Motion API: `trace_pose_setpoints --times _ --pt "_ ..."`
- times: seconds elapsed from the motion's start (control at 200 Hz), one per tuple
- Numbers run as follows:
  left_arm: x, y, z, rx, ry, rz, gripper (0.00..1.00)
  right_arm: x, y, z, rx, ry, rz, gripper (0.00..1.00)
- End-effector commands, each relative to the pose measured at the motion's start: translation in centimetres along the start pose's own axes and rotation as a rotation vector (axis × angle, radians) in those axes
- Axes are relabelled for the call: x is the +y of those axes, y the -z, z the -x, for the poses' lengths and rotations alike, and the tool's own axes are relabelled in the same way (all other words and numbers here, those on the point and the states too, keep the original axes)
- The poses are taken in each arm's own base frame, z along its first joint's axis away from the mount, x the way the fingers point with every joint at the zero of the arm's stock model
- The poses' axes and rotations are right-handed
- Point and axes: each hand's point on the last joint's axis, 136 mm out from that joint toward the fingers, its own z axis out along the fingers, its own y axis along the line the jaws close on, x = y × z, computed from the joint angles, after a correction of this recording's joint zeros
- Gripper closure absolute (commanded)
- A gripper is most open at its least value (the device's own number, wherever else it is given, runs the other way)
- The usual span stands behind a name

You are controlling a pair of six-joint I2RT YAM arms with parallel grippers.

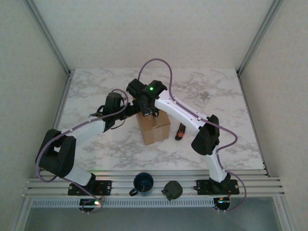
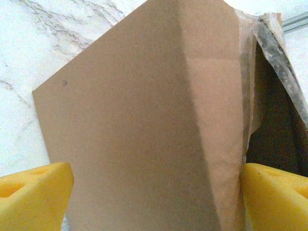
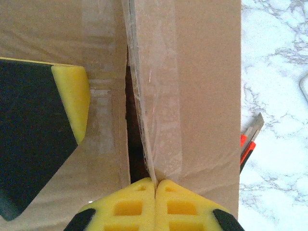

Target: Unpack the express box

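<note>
Brown cardboard box (image 1: 155, 129) directly beneath both hands, mid-bench (image 1: 96, 91). Probably light and fairly stiff in the walls, bendy at the flaps, slick along the clear tape (image 3: 163, 96) by the seam.

Right hand (image 3: 155, 191) closed, pads together on the thin edge of a flap (image 3: 202, 86) beside the dark open gap, apparently pinching it. Left hand (image 2: 154, 192) spread wide, pads (image 2: 33, 192) either side of a cardboard panel of the box; cannot tell whether touching or merely straddling.

Best taken by a flap edge, away from the tape, for peeling back, with a wall braced against lifting or sliding.

Knife (image 3: 248, 147) just right of the right hand, past the box edge: worth minding on any outward swing of that flap. Open bench ahead of and outside both hands. Cup (image 1: 143, 183) well behind them, near the arm bases.
</note>
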Motion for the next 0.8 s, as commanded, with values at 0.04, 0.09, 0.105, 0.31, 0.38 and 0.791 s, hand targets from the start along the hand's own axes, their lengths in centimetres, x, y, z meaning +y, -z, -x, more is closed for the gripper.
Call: trace_pose_setpoints --times 0.04,0.09,0.105,0.31,0.38,0.791 --pt "10.2 -0.4 -7.2 0.198 0.010 0.361 0.12 -2.6 4.0 1.3 -0.106 -0.073 0.011 1.00" --pt "10.3 -0.3 -7.2 0.197 0.003 0.369 0.12 -3.3 4.1 1.2 -0.105 -0.083 0.007 1.00" --pt "10.3 -0.3 -7.1 0.198 0.002 0.372 0.12 -3.5 4.1 1.2 -0.104 -0.087 0.006 1.00" --pt "10.4 -0.2 -6.9 0.199 -0.015 0.383 0.12 -6.0 3.7 0.6 -0.081 -0.126 0.040 1.00" --pt "10.4 -0.2 -6.9 0.200 -0.018 0.386 0.12 -6.4 3.2 0.4 -0.063 -0.133 0.071 1.00" --pt "10.2 0.2 -6.6 0.204 -0.042 0.400 0.13 -9.8 1.2 -0.7 -0.004 -0.166 0.167 1.00"
